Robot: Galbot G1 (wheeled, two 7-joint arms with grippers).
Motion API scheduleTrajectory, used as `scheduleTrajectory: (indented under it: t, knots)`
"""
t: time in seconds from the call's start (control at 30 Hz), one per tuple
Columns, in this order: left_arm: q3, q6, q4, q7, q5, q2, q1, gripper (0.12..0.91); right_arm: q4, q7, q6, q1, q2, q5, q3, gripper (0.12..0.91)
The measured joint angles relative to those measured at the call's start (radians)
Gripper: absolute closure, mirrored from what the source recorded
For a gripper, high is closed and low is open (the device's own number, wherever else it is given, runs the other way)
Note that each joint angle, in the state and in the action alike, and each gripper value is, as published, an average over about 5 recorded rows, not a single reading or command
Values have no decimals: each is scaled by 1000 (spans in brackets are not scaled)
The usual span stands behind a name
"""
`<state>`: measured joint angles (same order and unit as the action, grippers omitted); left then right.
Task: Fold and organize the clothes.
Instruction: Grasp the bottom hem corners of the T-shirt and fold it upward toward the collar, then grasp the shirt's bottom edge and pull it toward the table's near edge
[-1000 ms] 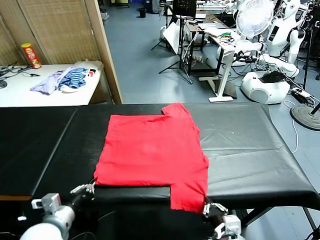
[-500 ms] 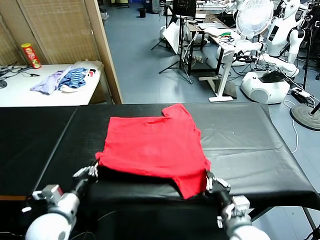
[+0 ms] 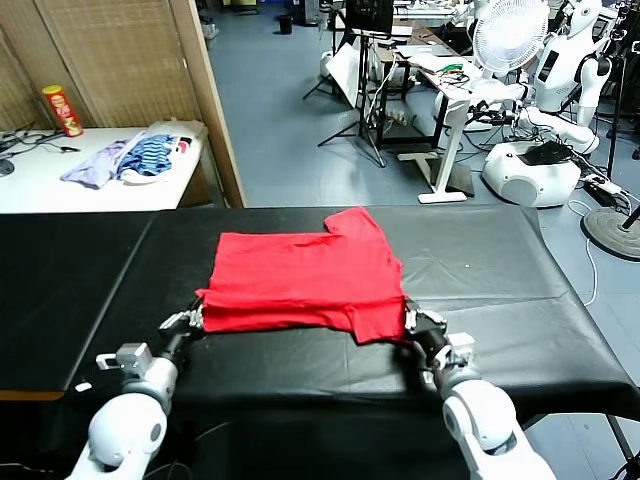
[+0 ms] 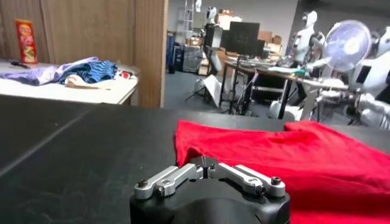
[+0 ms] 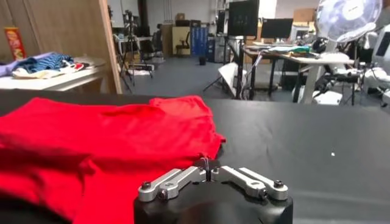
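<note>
T-shirt: red T-shirt (image 3: 305, 280) at centre of head view, on black table (image 3: 500, 300); near edge doubled back over itself, a folded band across the lower part; one sleeve pokes up at top centre, another fold hangs at lower right corner; print and label not visible
Left gripper: left gripper (image 3: 188, 321) at lower left of head view, fingers clenched on the shirt's near left corner, cloth bunched and raised there; in left wrist view the fingertips meet at red fabric (image 4: 206, 163)
Right gripper: right gripper (image 3: 416, 323) at lower right of centre in head view, clenched on the shirt's near right corner; right wrist view shows tips pinched together (image 5: 208, 167) at the red hem
Table: black padded top, fills the middle band of head view, seam running on the left part
Side table: white side table (image 3: 60, 180) upper left of head view, holds lilac garment (image 3: 95, 165), blue-striped garment (image 3: 150, 157) just beside it, touching, and a red-yellow can (image 3: 62, 110) upright further back
Background: white fan (image 3: 508, 35) upper right, white robot (image 3: 565, 50) beside it, wooden partition (image 3: 210, 100) upper left of centre
</note>
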<state>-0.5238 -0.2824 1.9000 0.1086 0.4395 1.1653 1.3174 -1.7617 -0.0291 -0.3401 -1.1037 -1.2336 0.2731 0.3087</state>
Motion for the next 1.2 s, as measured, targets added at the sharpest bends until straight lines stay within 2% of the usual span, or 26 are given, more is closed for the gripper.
scheduleTrajectory:
  t: [0.2,0.27,0.37,0.47,0.57,0.67,0.73,0.87,0.97,1.07,1.2]
  knots:
    - [11,3,-40,-1,-17,-7,-20,905,51,7,48,44,22,3,-23,902]
    - [11,4,-47,-2,-21,-6,-20,905,57,10,65,45,29,7,-24,875]
    - [11,2,-48,-1,-26,-5,-15,905,54,15,70,35,39,18,-19,753]
    - [6,-3,-40,0,-30,-5,-3,905,25,20,46,8,52,24,-7,585]
    - [-3,-10,-24,1,-35,-6,14,857,-40,20,15,-41,67,26,10,418]
    - [-13,-18,-2,1,-31,-13,36,715,-118,15,-4,-107,77,18,28,284]
    - [-18,-23,15,1,-25,-17,55,598,-158,14,-7,-150,79,6,39,242]
    - [-22,-32,42,-1,-8,-19,90,380,-198,18,-2,-224,77,-15,51,228]
    - [-25,-43,52,-4,25,-19,111,266,-210,21,6,-263,70,-24,53,240]
    - [-30,-64,55,-12,83,-20,122,236,-212,22,8,-280,62,-32,51,324]
    - [-33,-78,45,-23,150,-22,119,240,-207,23,7,-283,51,-39,44,524]
